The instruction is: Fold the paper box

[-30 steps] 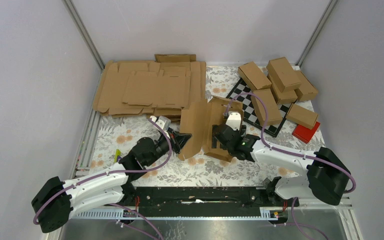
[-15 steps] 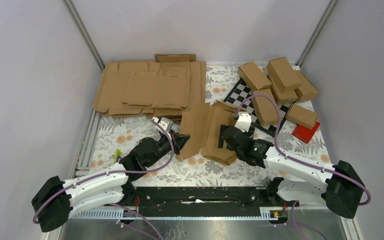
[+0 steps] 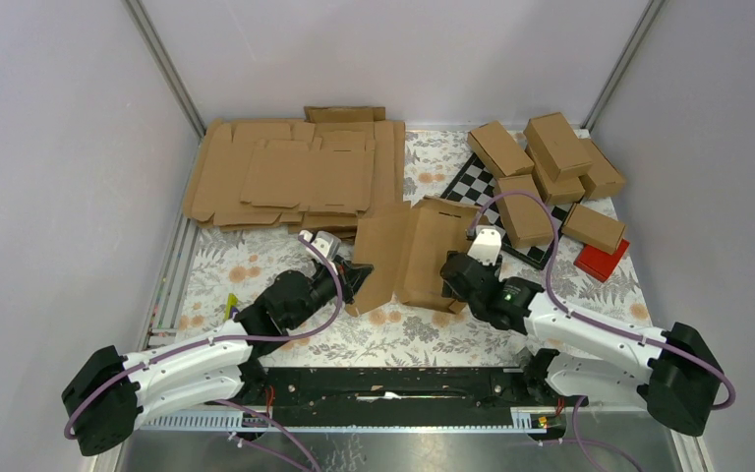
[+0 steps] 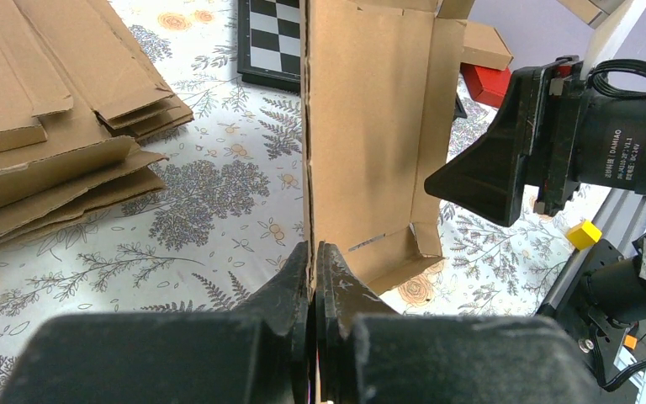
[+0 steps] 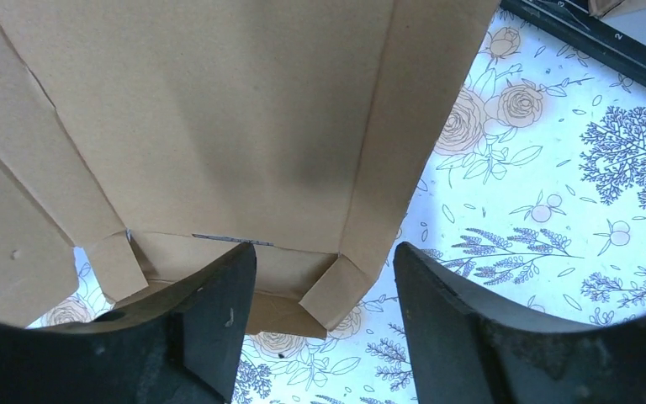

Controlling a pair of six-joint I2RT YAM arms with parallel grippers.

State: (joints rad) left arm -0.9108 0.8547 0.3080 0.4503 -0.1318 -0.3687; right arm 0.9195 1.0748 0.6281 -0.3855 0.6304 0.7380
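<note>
Compared with a second ago, the right gripper sits nearer and further right, off the panel it was over, and its jaws are narrower but still apart. They straddle the near right corner of the paper box without pinching it. The left gripper is clamped shut on the middle of the outer edge of the box's left wall, holding that wall upright. The box itself lies mid-worktop between the two arms as an open trough, its small corner tabs standing loose.

The step looks to be raising the right wall or tucking the near end. To do it well, the left clamp should stay firm as the anchor. The right jaws should close on the wall just beside its crease, not on the small tab, then turn along the crease line so the card bends there and does not buckle.
</note>
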